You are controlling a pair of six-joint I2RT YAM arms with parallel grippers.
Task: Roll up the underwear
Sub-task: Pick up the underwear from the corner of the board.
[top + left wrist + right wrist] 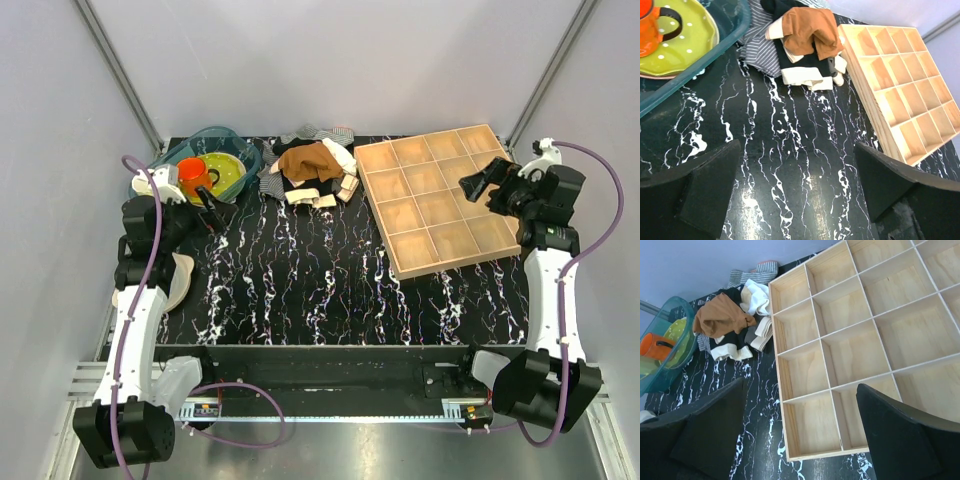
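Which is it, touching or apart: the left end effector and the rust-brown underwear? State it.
Apart. The left wrist view shows the left end effector open over bare marbled table, with the underwear far ahead on the clothes pile.

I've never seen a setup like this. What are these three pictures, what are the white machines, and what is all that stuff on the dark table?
The white machines are two robot arms bolted at the near edge of a black marbled table. One picture looks down from above; the other two come from small cameras on each arm's wrist, so the dark shapes at their bottom edges are that arm's own fingers. The left tool and the right tool are both open and hold nothing. At the far side lies a heap of clothes, with rust-brown fabric underwear on top of a black garment and a striped cloth. Left of it, a clear teal tub holds a yellow-green plate and an orange mug. On the right is a shallow wooden tray of compartments, with nothing in them.
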